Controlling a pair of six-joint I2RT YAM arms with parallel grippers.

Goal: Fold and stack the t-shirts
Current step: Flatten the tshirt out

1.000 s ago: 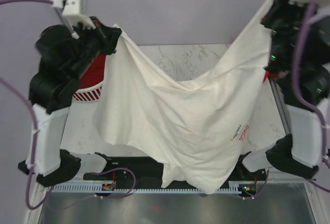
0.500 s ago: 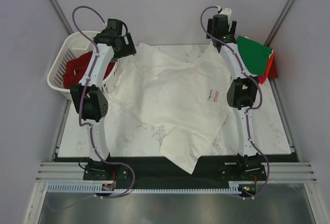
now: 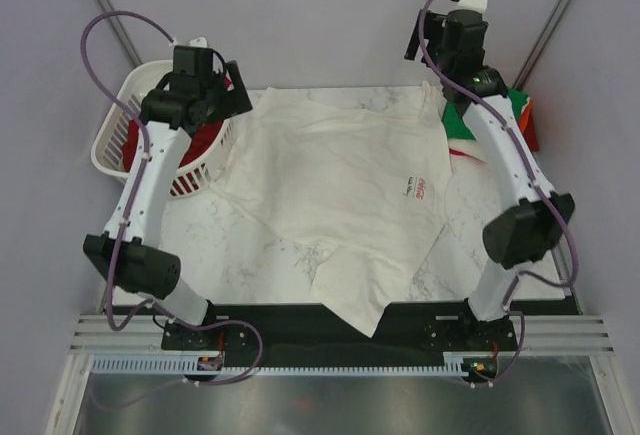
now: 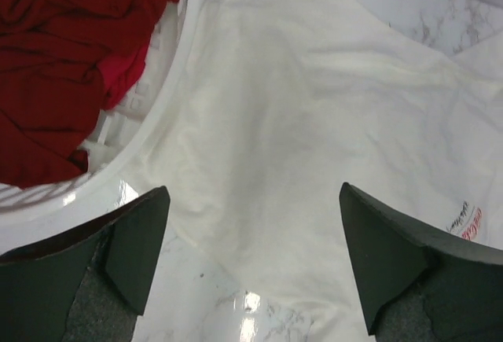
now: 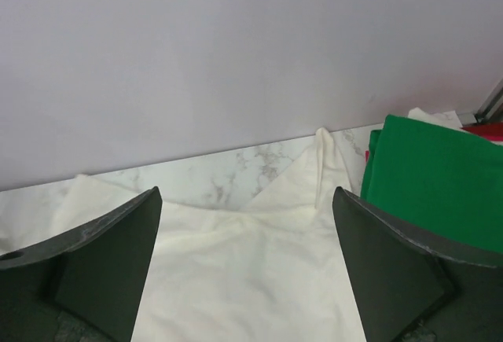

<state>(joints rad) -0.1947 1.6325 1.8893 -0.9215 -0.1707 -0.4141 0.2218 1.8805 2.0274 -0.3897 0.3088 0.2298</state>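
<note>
The white t-shirt point(image 3: 340, 185) with the red Coca-Cola print point(image 3: 418, 188) lies spread on the marble table, its hem trailing over the near edge. My left gripper point(image 3: 238, 95) hovers open over the shirt's far-left corner point(image 4: 314, 106), next to the basket, with nothing between its fingers point(image 4: 253, 191). My right gripper point(image 3: 428, 55) hangs open above the shirt's far-right corner point(image 5: 326, 141), also holding nothing point(image 5: 247, 193). A dark red t-shirt point(image 4: 55, 67) lies in the basket. A folded green t-shirt point(image 5: 440, 177) lies at the far right, with an orange one point(image 3: 530, 120) at its side.
The white slatted basket point(image 3: 115, 140) stands at the table's far-left corner, and the white shirt's edge touches its rim point(image 4: 169, 98). The grey back wall point(image 5: 236, 59) rises just behind the table's far edge. Bare marble point(image 3: 230, 255) shows at the near left.
A second ago both grippers held the white shirt stretched up in the air. The shirt now lies flat on the table, and both grippers have opened, let go and lifted off its far corners.
</note>
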